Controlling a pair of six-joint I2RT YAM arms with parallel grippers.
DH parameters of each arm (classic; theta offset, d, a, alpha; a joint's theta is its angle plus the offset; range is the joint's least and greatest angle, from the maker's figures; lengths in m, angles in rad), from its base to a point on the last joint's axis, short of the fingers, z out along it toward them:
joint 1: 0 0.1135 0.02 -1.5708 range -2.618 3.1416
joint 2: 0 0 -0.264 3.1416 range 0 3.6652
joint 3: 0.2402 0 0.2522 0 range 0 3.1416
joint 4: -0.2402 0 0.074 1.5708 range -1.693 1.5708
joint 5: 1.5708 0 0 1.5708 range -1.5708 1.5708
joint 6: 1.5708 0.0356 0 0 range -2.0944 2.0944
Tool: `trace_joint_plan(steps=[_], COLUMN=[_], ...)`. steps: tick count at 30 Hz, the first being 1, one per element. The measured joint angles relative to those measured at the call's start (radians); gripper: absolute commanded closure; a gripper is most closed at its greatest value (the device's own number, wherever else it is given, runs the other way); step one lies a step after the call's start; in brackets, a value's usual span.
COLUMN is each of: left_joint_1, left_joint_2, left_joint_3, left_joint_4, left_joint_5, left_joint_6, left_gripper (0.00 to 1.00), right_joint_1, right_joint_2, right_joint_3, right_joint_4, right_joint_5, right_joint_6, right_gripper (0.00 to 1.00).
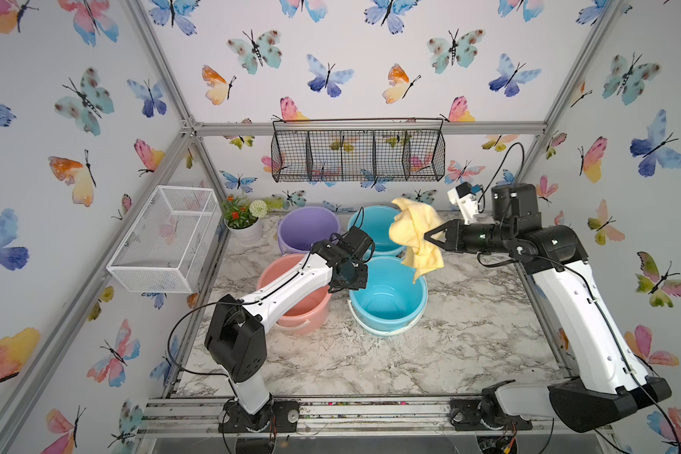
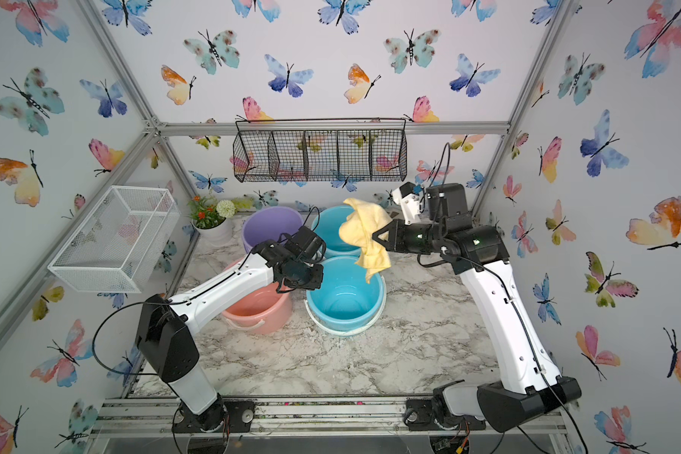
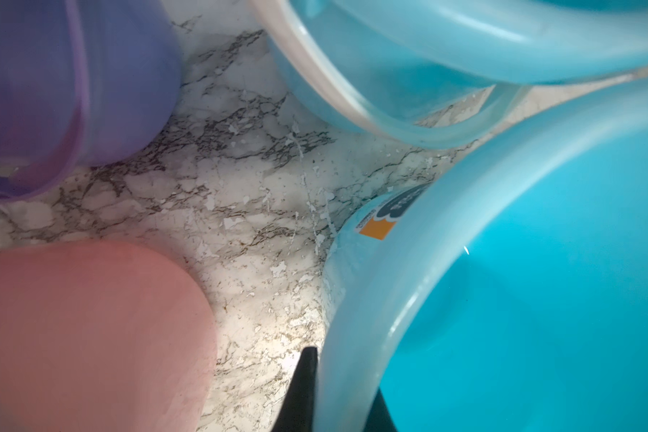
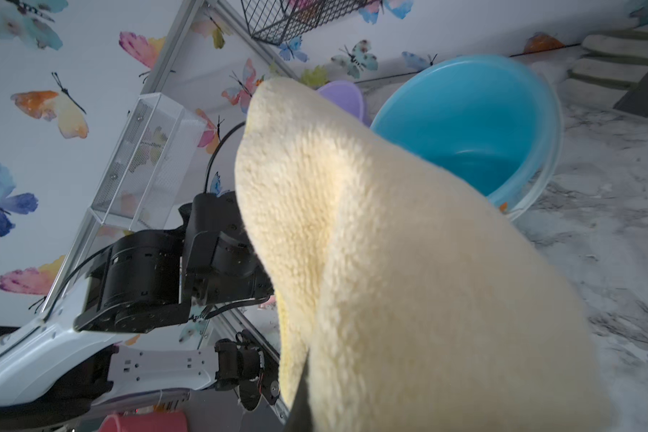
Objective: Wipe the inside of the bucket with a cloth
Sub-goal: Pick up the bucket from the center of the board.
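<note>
The cloth hangs in the air over the bucket, just right of centre in both top views.
The right fingers are closed on the bunched yellow cloth; its lowest corner dangles above the bucket's upper-right rim, and whether it touches there cannot be told. The left fingers straddle the bucket's left rim, one outside and one dark inside, clamped on it. The bucket stands upright on the table, lower right in a group of four, with a pink bucket to its left, a second blue bucket above it and a purple bucket at upper left.
</note>
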Motion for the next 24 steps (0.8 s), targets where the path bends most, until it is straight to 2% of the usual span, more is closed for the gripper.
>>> trace_joint_plan(steps=[5, 13, 18, 24], left_joint_1=[0.0, -0.022, -0.046, -0.058], left_joint_2=[-0.035, -0.132, -0.221, -0.322], left_joint_3=[-0.051, -0.135, -0.209, -0.329], left_joint_4=[0.05, 0.132, 0.211, 0.329], left_joint_5=[0.036, 0.015, 0.001, 0.0], left_joint_6=[-0.019, -0.031, -0.035, -0.039], left_gripper=[1.0, 1.0, 1.0, 1.0], right_joint_1=[0.16, 0.34, 0.399, 0.411], right_joint_2=[0.016, 0.055, 0.084, 0.09], right_joint_3=[-0.092, -0.297, -0.41, -0.577], right_joint_4=[0.021, 0.09, 0.159, 0.3], right_joint_5=[0.066, 0.275, 0.378, 0.418], right_joint_6=[0.027, 0.038, 0.037, 0.022], right_gripper=[0.98, 0.98, 0.98, 0.98])
